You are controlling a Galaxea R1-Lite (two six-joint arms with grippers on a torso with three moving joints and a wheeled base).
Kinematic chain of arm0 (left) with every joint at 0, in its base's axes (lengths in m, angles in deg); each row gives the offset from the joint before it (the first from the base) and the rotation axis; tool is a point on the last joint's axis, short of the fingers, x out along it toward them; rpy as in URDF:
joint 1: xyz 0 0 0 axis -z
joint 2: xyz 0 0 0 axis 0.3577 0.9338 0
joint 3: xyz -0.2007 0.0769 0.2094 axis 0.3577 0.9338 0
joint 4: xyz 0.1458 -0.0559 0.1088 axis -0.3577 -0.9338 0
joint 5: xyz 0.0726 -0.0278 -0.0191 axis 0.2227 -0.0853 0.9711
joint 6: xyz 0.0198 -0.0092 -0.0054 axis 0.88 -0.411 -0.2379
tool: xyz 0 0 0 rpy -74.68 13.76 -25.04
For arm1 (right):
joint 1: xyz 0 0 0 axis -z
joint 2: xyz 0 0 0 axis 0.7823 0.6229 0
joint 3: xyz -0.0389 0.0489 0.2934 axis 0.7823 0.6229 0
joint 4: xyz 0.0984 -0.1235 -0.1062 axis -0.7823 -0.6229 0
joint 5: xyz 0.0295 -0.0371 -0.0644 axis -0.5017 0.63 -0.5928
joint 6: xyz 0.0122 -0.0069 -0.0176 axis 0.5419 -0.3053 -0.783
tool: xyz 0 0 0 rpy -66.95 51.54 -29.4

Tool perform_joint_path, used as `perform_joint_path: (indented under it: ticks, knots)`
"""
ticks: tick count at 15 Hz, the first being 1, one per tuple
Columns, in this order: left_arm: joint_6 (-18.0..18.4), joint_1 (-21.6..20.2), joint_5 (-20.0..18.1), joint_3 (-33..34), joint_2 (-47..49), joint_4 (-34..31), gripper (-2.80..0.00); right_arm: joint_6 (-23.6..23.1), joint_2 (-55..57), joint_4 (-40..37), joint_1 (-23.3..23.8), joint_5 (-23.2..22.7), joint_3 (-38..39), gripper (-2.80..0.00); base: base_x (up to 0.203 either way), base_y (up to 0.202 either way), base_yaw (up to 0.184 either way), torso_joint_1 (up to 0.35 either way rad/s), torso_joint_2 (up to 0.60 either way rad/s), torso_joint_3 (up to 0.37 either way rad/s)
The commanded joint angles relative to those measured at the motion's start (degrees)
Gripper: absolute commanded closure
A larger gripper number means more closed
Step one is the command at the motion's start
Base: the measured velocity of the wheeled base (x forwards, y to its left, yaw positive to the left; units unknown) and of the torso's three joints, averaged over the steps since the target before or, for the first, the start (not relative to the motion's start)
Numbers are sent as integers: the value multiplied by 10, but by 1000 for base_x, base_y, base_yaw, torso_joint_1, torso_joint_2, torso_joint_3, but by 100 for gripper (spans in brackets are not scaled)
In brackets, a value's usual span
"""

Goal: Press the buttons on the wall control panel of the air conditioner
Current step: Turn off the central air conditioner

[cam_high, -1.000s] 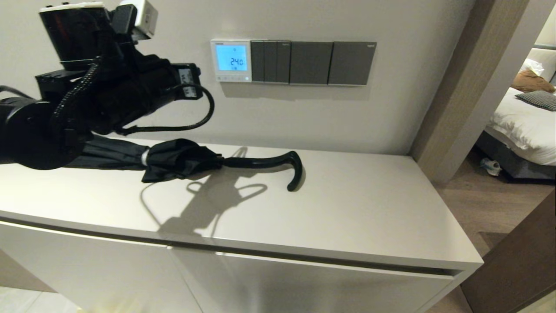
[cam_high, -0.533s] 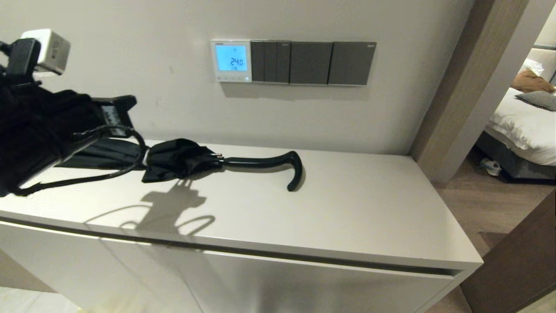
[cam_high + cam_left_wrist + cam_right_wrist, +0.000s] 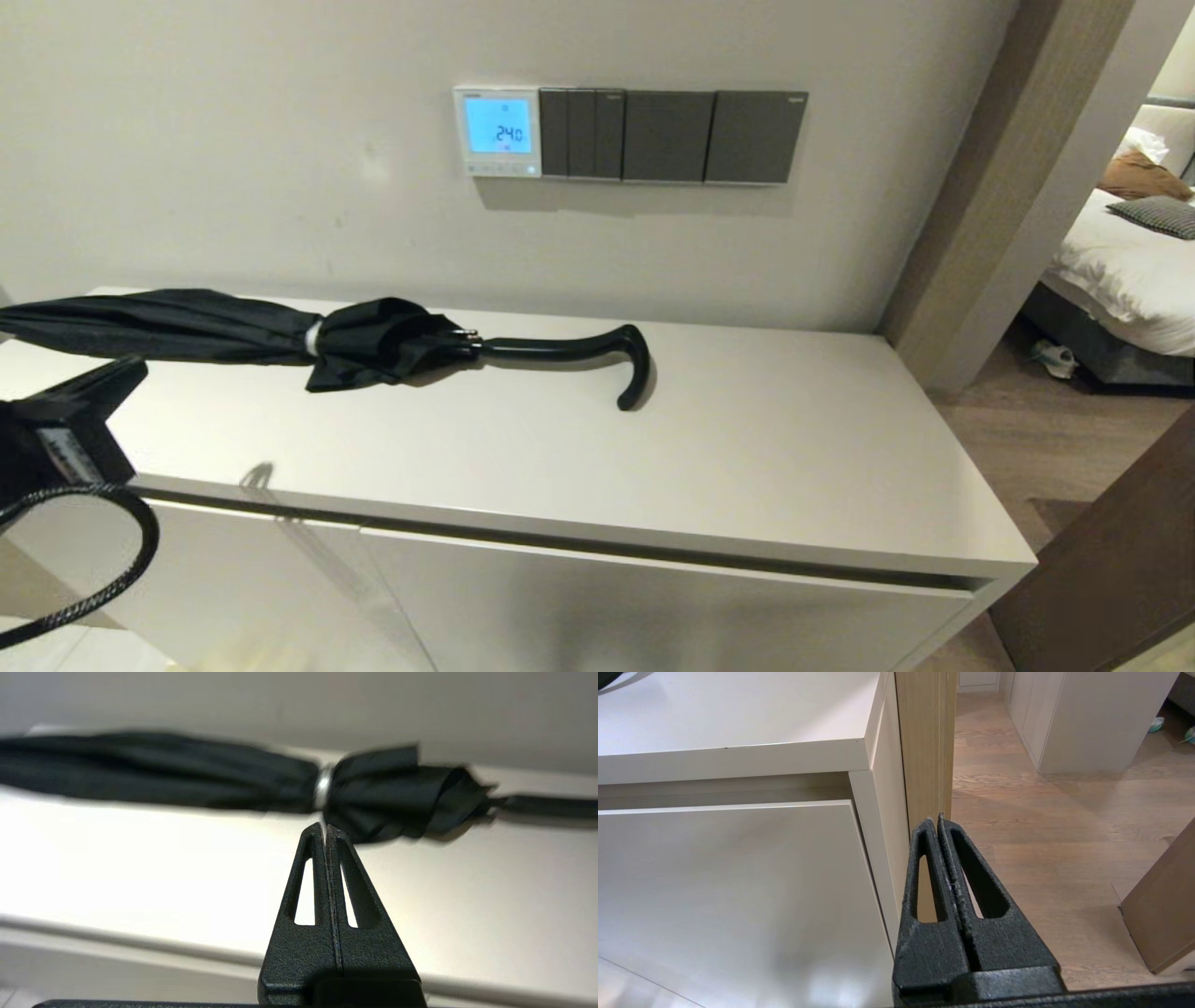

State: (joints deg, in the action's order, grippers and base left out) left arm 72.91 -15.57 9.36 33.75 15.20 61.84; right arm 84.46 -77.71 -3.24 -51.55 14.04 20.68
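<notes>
The air conditioner's wall control panel (image 3: 498, 131) is a small white-framed square on the wall; its screen glows light blue and reads 24.0. The buttons (image 3: 501, 169) form a row of tiny pale keys under the screen. My left gripper (image 3: 325, 827) is shut and empty, low at the cabinet's front left, pointing at the umbrella and far from the panel. In the head view only the left arm's black wrist body (image 3: 65, 434) shows at the lower left edge. My right gripper (image 3: 936, 819) is shut and empty, parked low by the cabinet's right end.
Dark grey switch plates (image 3: 672, 136) sit right of the panel. A folded black umbrella (image 3: 317, 341) with a curved handle lies across the white cabinet top (image 3: 747, 467); it also shows in the left wrist view (image 3: 233, 777). A wooden door frame (image 3: 1008, 187) and bedroom lie to the right.
My left arm has dropped from up beside the panel, down and back to the lower left, uncovering the whole umbrella. The panel still reads 24.0.
</notes>
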Motion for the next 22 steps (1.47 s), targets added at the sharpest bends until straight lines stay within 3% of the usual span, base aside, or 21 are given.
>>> perform_joint_path:
  ticks: [1, 6, 12, 19, 22]
  knots:
    - [-3, -17, 0, 47, -52, 3, 0, 0, 0, 0, -1, 0, 2, 0, 0, 0, 0, 0, 0, 0]
    - [-5, -25, 5, 124, -122, -6, 0, -1, 0, 0, -1, 0, 2, 0, 0, 0, 0, 0, 0, 0]
    - [-14, -26, 73, 169, -181, -55, 0, -1, 0, 0, -1, 0, 2, 0, 0, 0, 0, 0, 0, 0]
    - [-14, -24, 86, 175, -376, -268, 0, 0, 0, 0, -1, 0, 2, 0, 0, 0, 0, 0, 0, 0]
    - [-13, -24, 86, 188, -411, -312, 0, 0, 0, 0, 0, 0, 2, 0, 0, 0, 0, 0, 0, 0]
